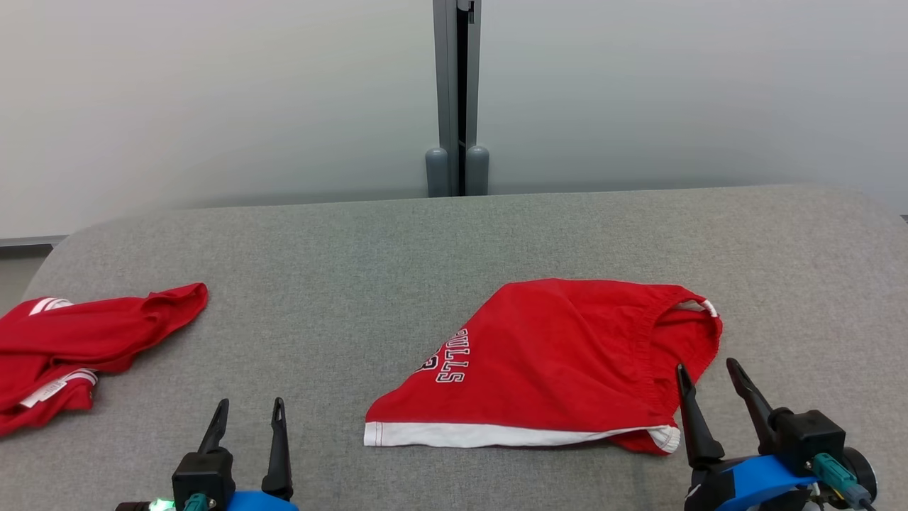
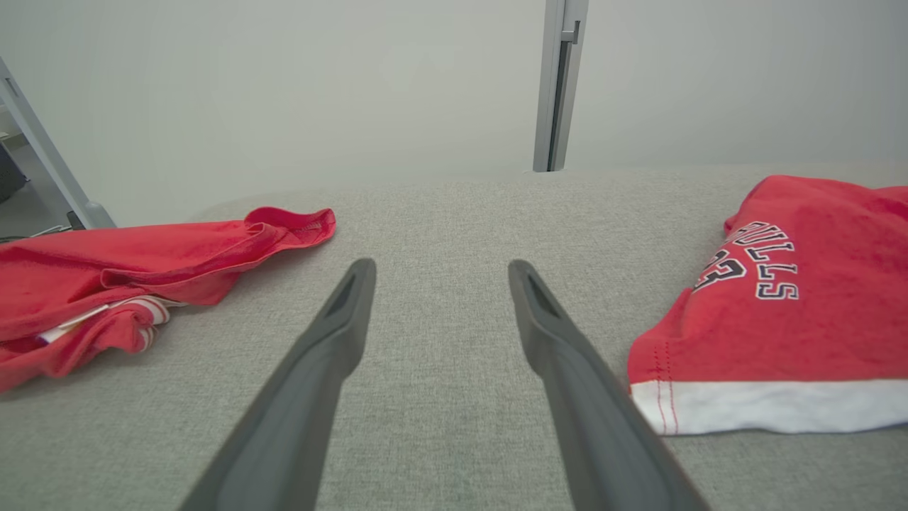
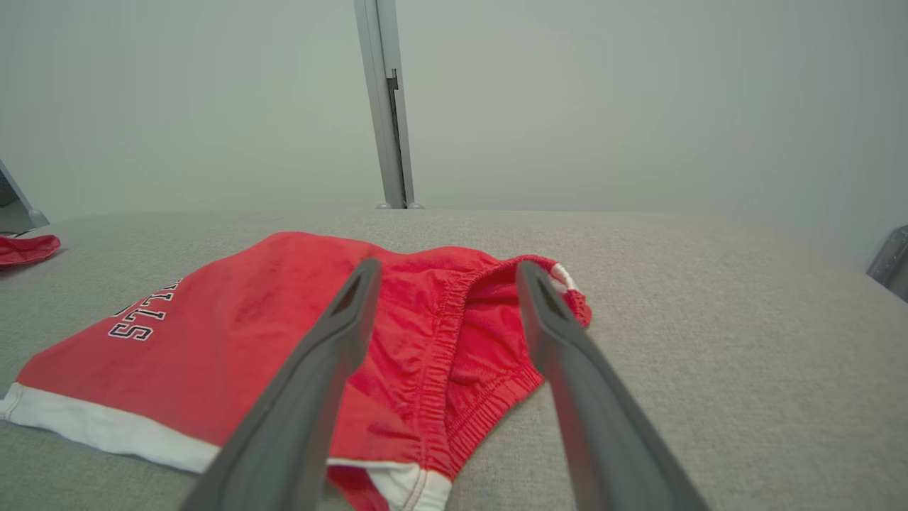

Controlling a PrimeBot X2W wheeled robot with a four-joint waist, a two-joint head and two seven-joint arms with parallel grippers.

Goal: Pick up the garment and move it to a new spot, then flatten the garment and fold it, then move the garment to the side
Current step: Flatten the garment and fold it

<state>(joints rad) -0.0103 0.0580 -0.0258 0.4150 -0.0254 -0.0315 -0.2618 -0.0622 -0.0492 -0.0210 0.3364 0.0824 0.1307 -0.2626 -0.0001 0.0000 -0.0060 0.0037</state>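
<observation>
Prongs of the right gripper (image 1: 706, 364) stand spread wide with nothing pinched between them, low over the near right of the grey, cloth-covered table (image 1: 425, 241). In the head view its left-hand prong crosses the gathered waistband end of the red fabric shorts (image 1: 560, 362), while the other prong stands just beside that end, over bare table. The right wrist view agrees: one dark finger (image 3: 319, 369) lies across the red cloth and the other across the edge where the elastic waistband (image 3: 436, 341) meets the table. Whether either tip touches the fabric I cannot tell.

The shorts lie spread out on the middle right of the table. A white hem band (image 1: 496, 434) runs along their near edge, black-and-white "BULLS" lettering (image 1: 454, 358) sits near their left edge, and the waistband opening faces right.

The left gripper (image 1: 251, 401) is likewise fully parted and empty, hovering at the near left over bare table. The near-left hem corner of the shorts lies to its right, apart from it. In the left wrist view that corner appears just beside the right-hand finger (image 2: 560, 355).

Further left, a crumpled red garment with white stripes (image 1: 85, 341) lies at the table's left edge, well apart from the shorts. Behind the table's rounded far edge stand a pale wall and a grey upright post (image 1: 457, 92).
</observation>
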